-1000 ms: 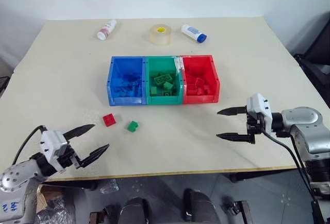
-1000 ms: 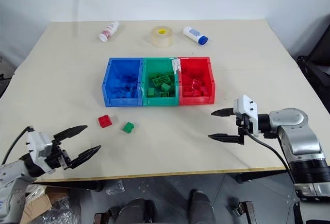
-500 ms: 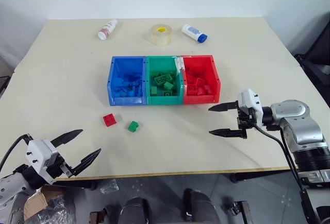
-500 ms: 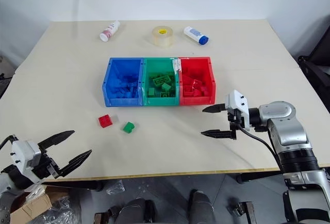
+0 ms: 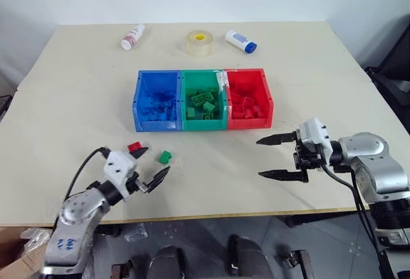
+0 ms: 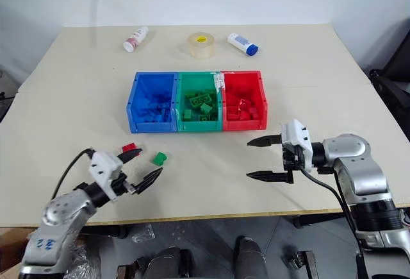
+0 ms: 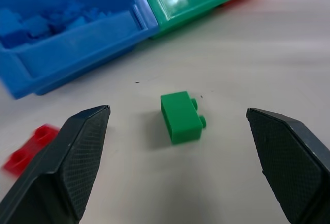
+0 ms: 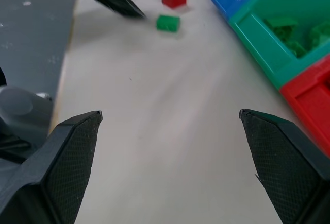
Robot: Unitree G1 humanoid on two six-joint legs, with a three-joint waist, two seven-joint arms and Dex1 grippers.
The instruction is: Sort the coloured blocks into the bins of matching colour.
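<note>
The left tool (image 5: 148,165), spread wide and empty, lines up on the green brick (image 7: 180,116) lying on the desk (image 5: 83,99) beside the red brick (image 5: 134,145), probably its next pick. The right tool (image 5: 275,158) hangs released, clear of the bins (image 5: 202,124).

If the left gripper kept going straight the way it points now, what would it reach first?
Most likely the green block, which lies on the table centred between the open fingers of the left gripper. The red block sits off to one side; the bins lie further on.

Two bottles (image 5: 132,36) (image 5: 240,41) flanking tape roll (image 5: 199,42)
</note>
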